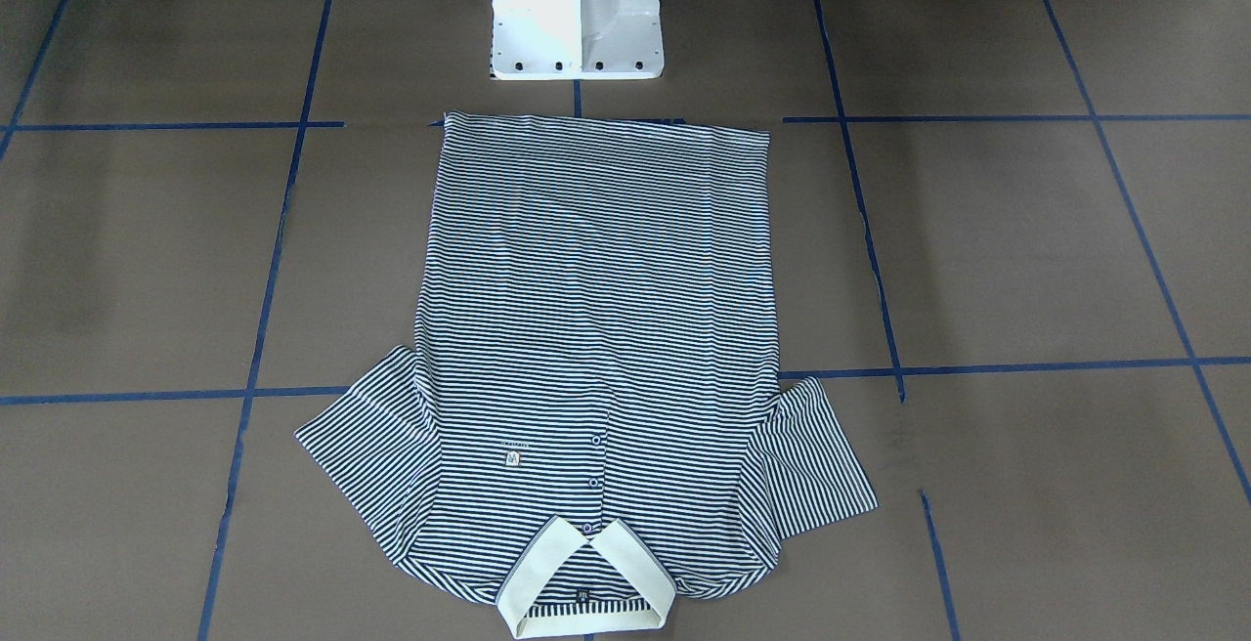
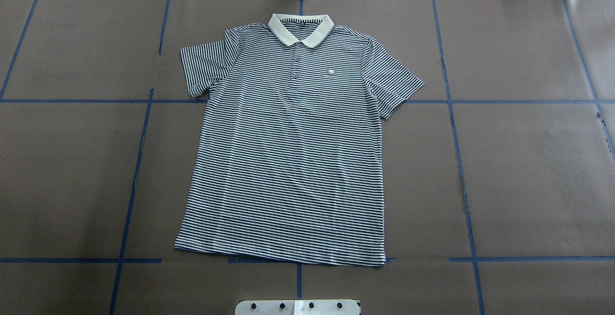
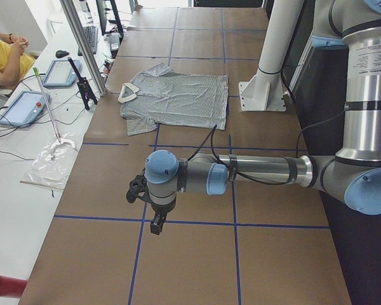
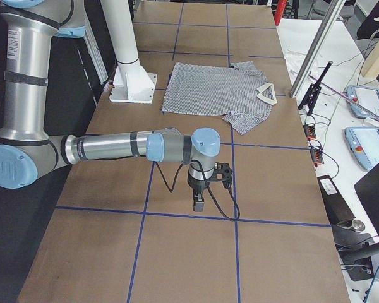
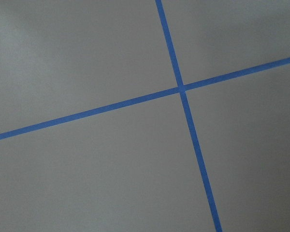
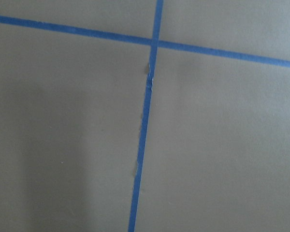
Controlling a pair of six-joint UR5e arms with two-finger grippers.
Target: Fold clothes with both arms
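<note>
The clothes are one navy-and-white striped polo shirt (image 1: 596,328) (image 2: 288,161), lying flat and face up in the middle of the brown table, sleeves spread. Its cream collar (image 2: 300,29) points away from the robot's base and its hem lies near the base. The left arm (image 3: 254,171) reaches high over bare table far from the shirt (image 3: 178,95), with its gripper (image 3: 156,223) pointing down. The right arm (image 4: 114,148) does the same at the other end, its gripper (image 4: 198,203) also well away from the shirt (image 4: 215,88). I cannot tell whether either gripper is open or shut. Both wrist views show only table and blue tape.
The white pedestal base (image 1: 577,16) (image 2: 298,307) stands just behind the shirt's hem. Blue tape lines (image 2: 134,180) grid the table. Beyond the far edge are tablets (image 3: 25,105) (image 4: 366,101), cables, a metal post (image 3: 82,44) and a seated person in yellow (image 3: 3,60).
</note>
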